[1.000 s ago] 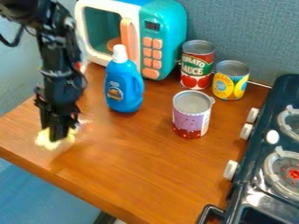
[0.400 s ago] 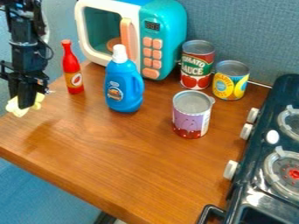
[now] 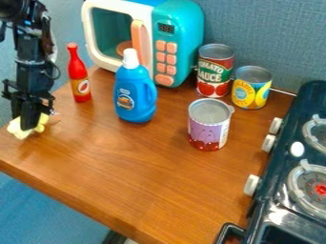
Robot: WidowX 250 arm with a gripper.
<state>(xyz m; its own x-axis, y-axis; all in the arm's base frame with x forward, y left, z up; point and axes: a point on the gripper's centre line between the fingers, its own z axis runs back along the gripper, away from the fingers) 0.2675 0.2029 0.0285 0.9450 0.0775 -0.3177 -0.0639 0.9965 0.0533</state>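
Observation:
The black gripper (image 3: 28, 125) hangs low over the left edge of the wooden counter. It is shut on a pale yellow cloth-like thing (image 3: 41, 125), which sticks out on both sides of the fingers; whether the cloth touches the wood I cannot tell. A red bottle (image 3: 79, 76) stands upright to the right of the gripper and a little behind it. Farther right is a blue bottle (image 3: 134, 90) with a white cap.
A purple and red can (image 3: 208, 126) stands right of centre on the counter (image 3: 140, 176). Behind it are a tomato sauce can (image 3: 215, 71) and a yellow can (image 3: 251, 88). A toy microwave (image 3: 181, 43) stands at the back, and a dark stove (image 3: 274, 190) lines the right side.
The gripper has moved left with the yellow thing, uncovering the red bottle, then come slightly down and right since the later of the earlier frames. The bottles and cans have kept their places.

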